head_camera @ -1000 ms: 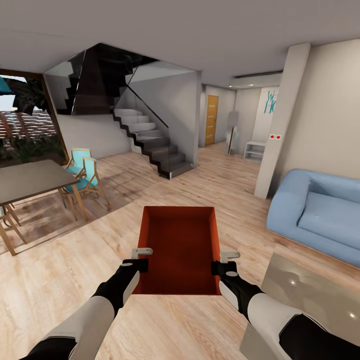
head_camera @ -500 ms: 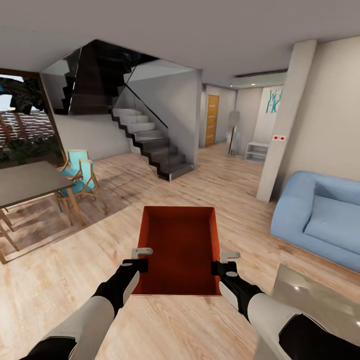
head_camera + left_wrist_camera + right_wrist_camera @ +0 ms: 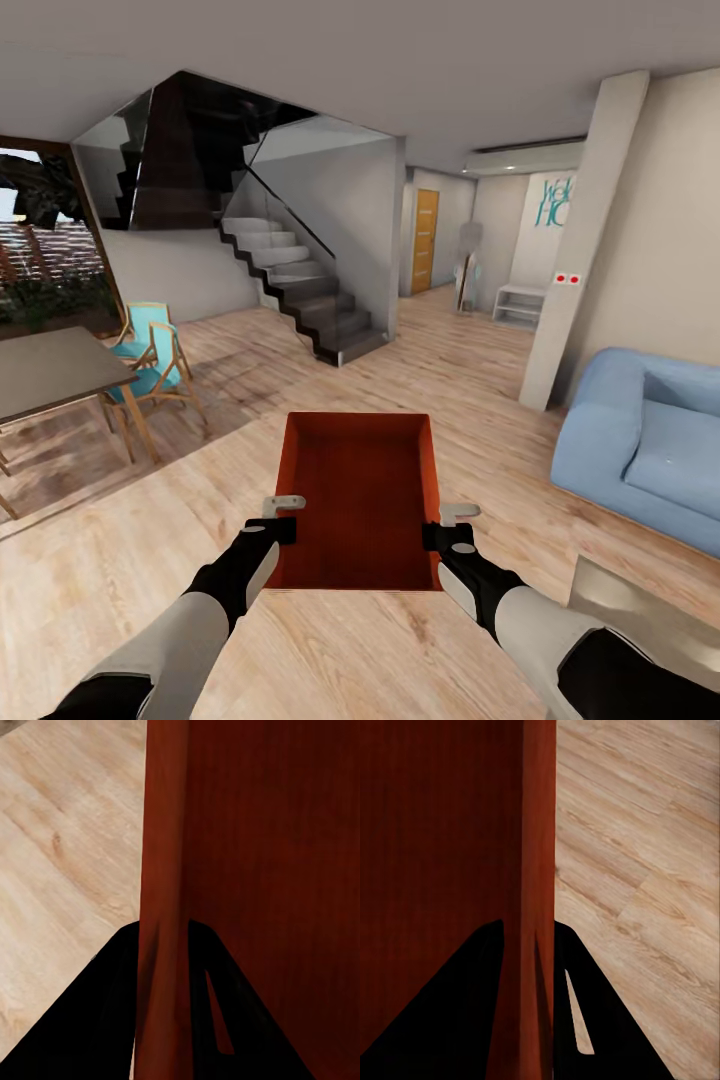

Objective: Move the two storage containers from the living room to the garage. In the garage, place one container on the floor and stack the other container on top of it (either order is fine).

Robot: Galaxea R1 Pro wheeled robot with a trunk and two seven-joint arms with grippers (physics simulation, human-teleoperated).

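Sliding rightward across the head view since a second ago, the blue sofa (image 3: 640, 450) shows the base driving forward; the storage container (image 3: 360, 510) stays between the left gripper (image 3: 283, 517) and right gripper (image 3: 447, 524), each clamped on a side wall, living room not yet left.

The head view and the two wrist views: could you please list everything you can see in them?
storage container: one, orange-red, held above the wood floor between both end effectors
wood floor: one, light planks, across the room
staircase: one, dark steps, centre back
sofa: one, blue, at the right
dining table: one, grey-brown top, at the left
chairs: two, turquoise with wooden frames, beside the table
door: one, orange wood, down the far hallway
pillar: one, white, left of the sofa
left end effector: one, black, shut on the container's left wall
right end effector: one, black, shut on the container's right wall
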